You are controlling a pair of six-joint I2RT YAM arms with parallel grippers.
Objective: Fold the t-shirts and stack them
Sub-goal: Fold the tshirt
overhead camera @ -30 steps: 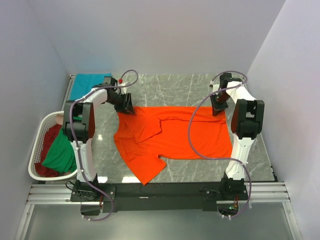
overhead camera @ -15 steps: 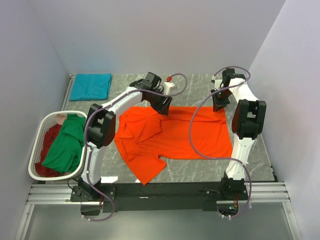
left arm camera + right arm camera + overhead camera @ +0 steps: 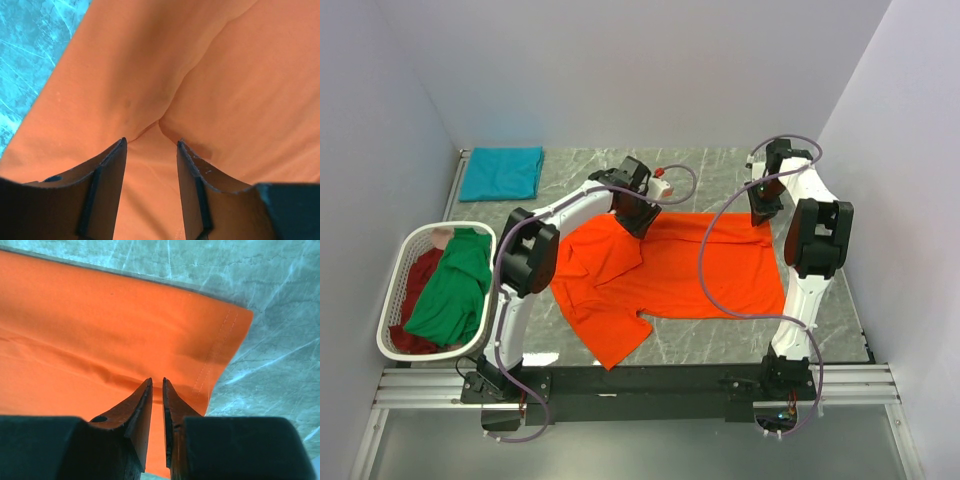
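A bright orange t-shirt (image 3: 670, 270) lies spread across the middle of the marble table. My left gripper (image 3: 638, 215) is at its far edge near the middle, open. In the left wrist view its fingers (image 3: 107, 170) straddle a pucker of orange cloth (image 3: 160, 75) with the left gripper (image 3: 151, 141) holding nothing. My right gripper (image 3: 760, 215) is at the shirt's far right corner. In the right wrist view the right gripper (image 3: 157, 380) is nearly shut just above the orange cloth (image 3: 100, 325) beside the hem. A folded teal t-shirt (image 3: 502, 172) lies at the far left.
A white laundry basket (image 3: 386, 340) stands at the left edge and holds a green t-shirt (image 3: 455, 290) over a dark red one (image 3: 410, 295). The right arm's purple cable (image 3: 704, 270) hangs over the orange shirt. Walls close in the table on three sides.
My left arm has swung from the shirt's far left corner to the right along the far edge and now sits near its middle. The right gripper has barely shifted.
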